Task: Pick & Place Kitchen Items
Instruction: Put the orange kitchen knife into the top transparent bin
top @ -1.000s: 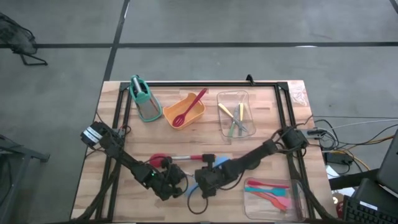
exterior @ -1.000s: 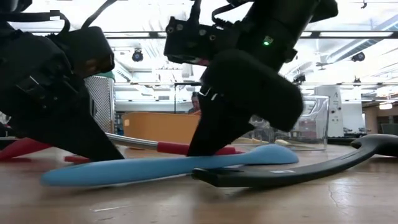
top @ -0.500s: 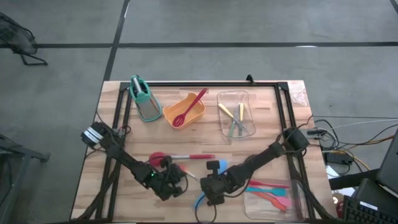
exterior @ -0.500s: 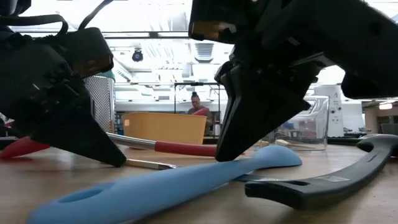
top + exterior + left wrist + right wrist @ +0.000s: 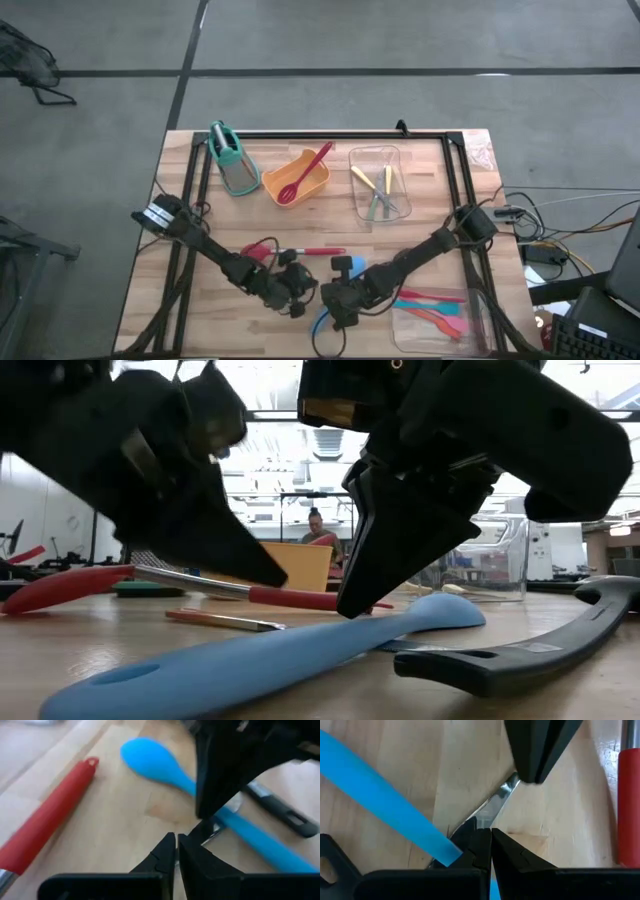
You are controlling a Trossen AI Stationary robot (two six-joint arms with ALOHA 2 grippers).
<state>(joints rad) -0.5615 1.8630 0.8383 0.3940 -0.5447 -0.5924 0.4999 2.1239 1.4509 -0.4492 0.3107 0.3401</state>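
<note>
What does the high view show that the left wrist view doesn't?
Only the high view shows the orange tub holding a red spoon, the clear tray of small pieces, and both arms whole. Only the left wrist view shows the left gripper close up, jaws nearly together. Both show the blue spoon.

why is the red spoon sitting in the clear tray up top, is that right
Not the clear tray: the high view shows the red spoon in the orange tub. The clear tray beside it holds small yellow and green pieces.
</note>
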